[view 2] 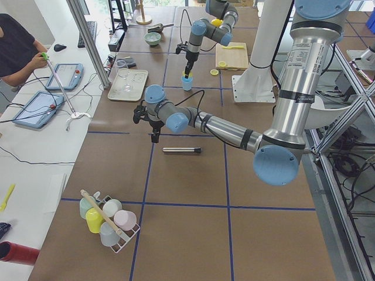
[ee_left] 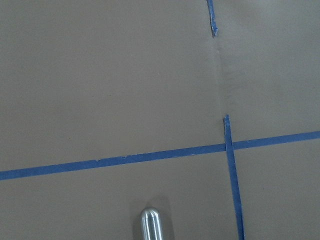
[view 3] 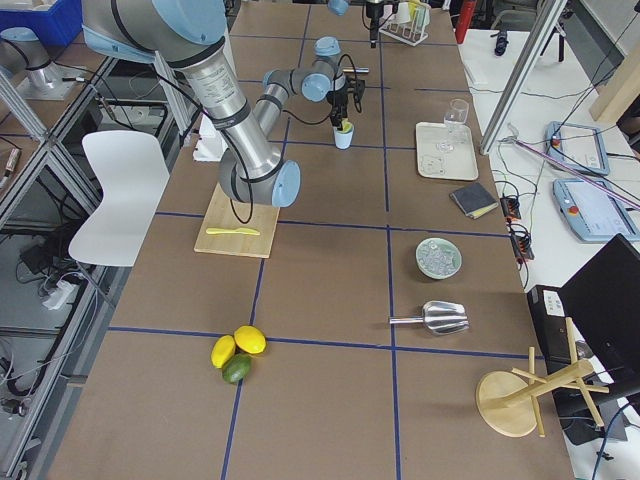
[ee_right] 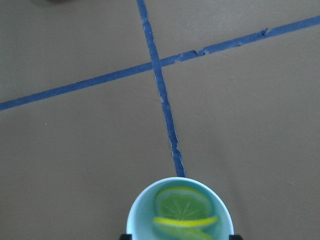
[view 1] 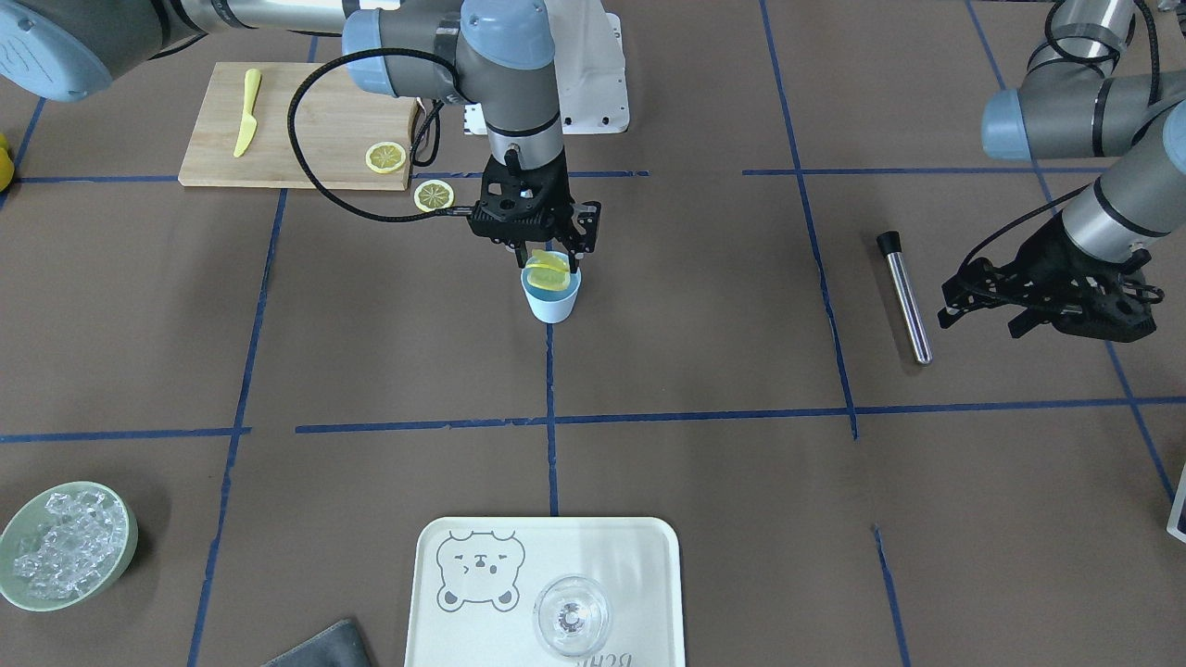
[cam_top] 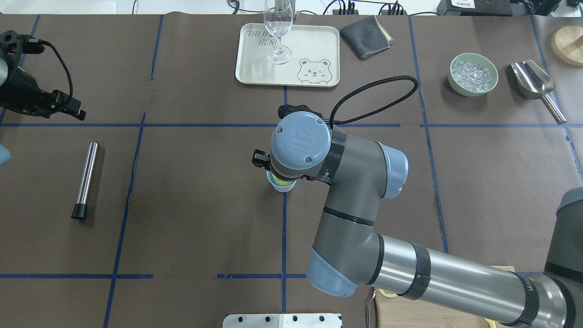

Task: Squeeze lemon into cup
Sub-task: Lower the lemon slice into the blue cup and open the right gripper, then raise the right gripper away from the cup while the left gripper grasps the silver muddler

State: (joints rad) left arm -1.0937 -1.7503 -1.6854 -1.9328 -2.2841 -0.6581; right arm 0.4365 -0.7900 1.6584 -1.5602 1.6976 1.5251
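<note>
The light-blue cup [view 1: 552,306] stands at the table's middle on a blue tape line. A lemon slice [view 1: 547,269] sits bent inside it, its top edge poking above the rim. The right wrist view looks straight down on the cup [ee_right: 141,220] and the lemon slice [ee_right: 182,202]. My right gripper [view 1: 547,248] hangs just above the cup mouth, open, with its fingers either side of the slice and apart from it. My left gripper [view 1: 987,317] hovers far off over bare table, open and holding nothing.
A second lemon slice [view 1: 385,157] and a yellow knife [view 1: 246,111] lie on the wooden board [view 1: 278,148]. A third slice [view 1: 434,195] lies on the table beside it. A metal tube [view 1: 905,296] lies near my left gripper. The tray [view 1: 649,556] holds a glass [view 1: 572,616]. An ice bowl [view 1: 65,547] stands far off.
</note>
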